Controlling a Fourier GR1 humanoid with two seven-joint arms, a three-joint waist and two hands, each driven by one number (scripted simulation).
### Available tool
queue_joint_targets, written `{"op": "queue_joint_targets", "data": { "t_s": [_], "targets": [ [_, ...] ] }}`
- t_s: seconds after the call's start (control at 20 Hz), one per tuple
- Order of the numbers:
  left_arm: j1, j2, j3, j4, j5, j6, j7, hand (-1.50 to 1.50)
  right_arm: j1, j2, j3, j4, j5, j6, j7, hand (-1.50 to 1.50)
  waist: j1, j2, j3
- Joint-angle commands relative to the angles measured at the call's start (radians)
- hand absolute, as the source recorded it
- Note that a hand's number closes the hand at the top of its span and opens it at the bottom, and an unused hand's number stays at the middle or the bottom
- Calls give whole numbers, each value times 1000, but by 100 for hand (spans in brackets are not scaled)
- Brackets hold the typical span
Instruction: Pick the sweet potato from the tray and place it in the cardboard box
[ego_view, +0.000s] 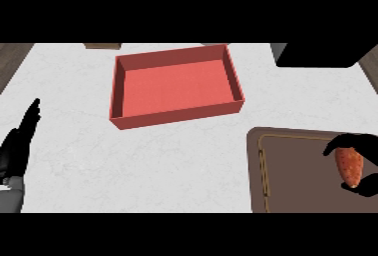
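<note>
Counter (148, 165) under my arms: white stone look, faint grey veining, smooth, matt. Box (177, 85) — red, flat matt walls and floor, like painted card, no gloss. Tray (295, 170): dark brown, dull finish, a thin paler line running inside its rim. Sweet potato (349, 167) — orange skin, slightly mottled, matt. My right hand (347, 142) and left hand (22, 135): black, unreflective, plastic-like. Left forearm (9, 200) grey, smooth.

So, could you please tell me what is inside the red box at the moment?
Only the bare floor and inner walls of the red rectangular cardboard box show; nothing lies in it. The orange sweet potato is over the brown tray, with the right robot hand curled around it.
</note>
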Motion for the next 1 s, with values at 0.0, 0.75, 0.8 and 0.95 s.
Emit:
{"op": "queue_joint_targets", "data": {
  "t_s": [0.0, 0.75, 0.8, 0.95],
  "targets": [
    [6, -2, 8, -45, -1, -11, 49, 0, 0, 82, -10, -32, 38, -105, 35, 150, -2, 2, 6],
    [34, -2, 33, 2, -19, 2, 1, 0, 18, 348, -84, -241, 266, -396, 777, 150, -53, -25, -7],
    [40, -1, 26, -8, -24, -1, 1, 0, 24, 373, -69, -285, 302, -413, 838, 150, -51, -27, -5],
    [38, 18, 52, 5, -9, -8, 2, 0, -6, 446, -12, -441, 405, -421, 1018, 150, -42, -24, -5]
  ]
}}
